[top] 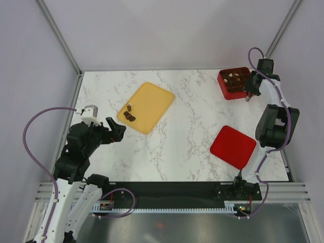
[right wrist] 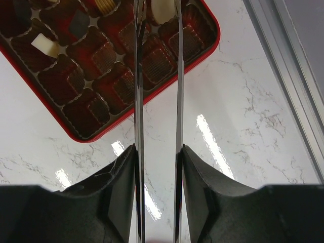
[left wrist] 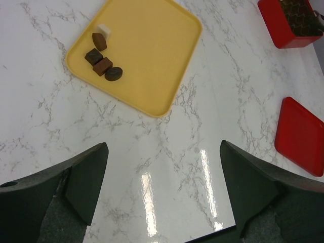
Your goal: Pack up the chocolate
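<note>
Several chocolate pieces (top: 130,115), dark brown ones and one cream-white, lie at the near-left corner of the yellow tray (top: 149,104); they also show in the left wrist view (left wrist: 104,63). My left gripper (top: 115,129) is open and empty, just left of the tray, above bare table (left wrist: 164,147). The red gridded box (top: 234,82) holds several pieces. My right gripper (top: 250,91) is at the box's right edge, part-open around thin metal tongs (right wrist: 137,101). A cream-white piece (right wrist: 163,11) lies between the blades over the box (right wrist: 76,132); I cannot tell if it is pinched.
A flat red lid (top: 233,147) lies on the marble table at the near right, also seen in the left wrist view (left wrist: 299,135). Metal frame rails run along the right table edge (right wrist: 283,76) and the back corners.
</note>
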Available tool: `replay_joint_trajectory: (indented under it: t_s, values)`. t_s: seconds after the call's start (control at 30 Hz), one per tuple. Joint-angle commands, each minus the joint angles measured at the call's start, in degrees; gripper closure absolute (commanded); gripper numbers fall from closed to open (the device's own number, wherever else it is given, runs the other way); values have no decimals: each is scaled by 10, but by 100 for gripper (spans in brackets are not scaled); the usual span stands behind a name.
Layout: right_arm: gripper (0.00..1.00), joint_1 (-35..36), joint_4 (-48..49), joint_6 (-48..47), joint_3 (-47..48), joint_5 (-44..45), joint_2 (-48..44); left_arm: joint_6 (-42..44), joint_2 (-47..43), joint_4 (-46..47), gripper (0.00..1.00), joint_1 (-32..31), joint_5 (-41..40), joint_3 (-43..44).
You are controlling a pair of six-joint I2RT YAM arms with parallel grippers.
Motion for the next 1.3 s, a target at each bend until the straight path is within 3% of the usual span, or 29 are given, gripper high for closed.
replay_joint_trajectory:
  t_s: [0.0, 0.4, 0.57, 0.97, 1.27]
  values:
    - [53, -4, 5, 5, 27, -6, -18, 8, 0, 17, 0, 3, -3, -4]
    - [53, 20, -2, 0, 7, -19, -83, 8, -1, 17, 0, 3, -4, -4]
    - [53, 68, 7, -20, -26, -24, -120, 8, -4, 17, 0, 3, -5, -4]
    - [53, 320, 164, -26, -140, -100, -160, 8, -4, 17, 0, 3, -4, -4]
    - [52, 467, 226, 1, -101, -110, -78, 8, -3, 17, 0, 3, -4, -5]
